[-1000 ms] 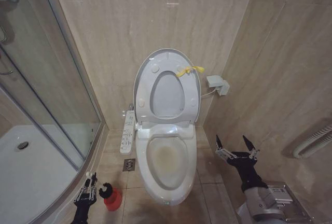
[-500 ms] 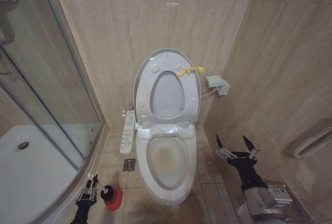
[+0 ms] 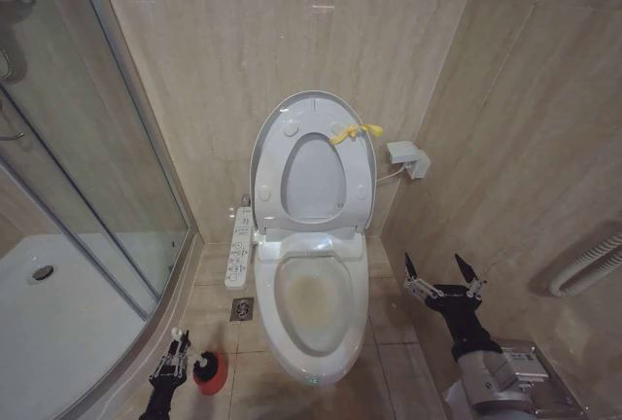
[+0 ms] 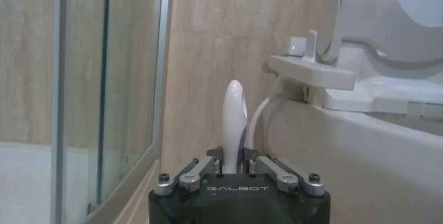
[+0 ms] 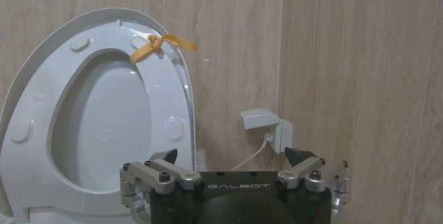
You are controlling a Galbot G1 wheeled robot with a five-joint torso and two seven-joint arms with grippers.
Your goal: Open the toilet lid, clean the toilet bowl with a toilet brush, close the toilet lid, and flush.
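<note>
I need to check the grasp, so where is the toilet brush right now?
In the head view the white-handled toilet brush stands in its round red holder on the floor, left of the white ceramic toilet bowl, with the left pincer around its handle.

Left gripper (image 3: 175, 357) low by the floor's left edge, fingers closed around a thin white handle. Right gripper (image 3: 445, 277) raised at right, fingers spread wide, holding nothing.

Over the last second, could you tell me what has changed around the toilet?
The left tool has moved down toward the red holder and now closes on the toilet brush handle. The right tool, open beside the toilet bowl, and the raised toilet lid stayed put.
</note>
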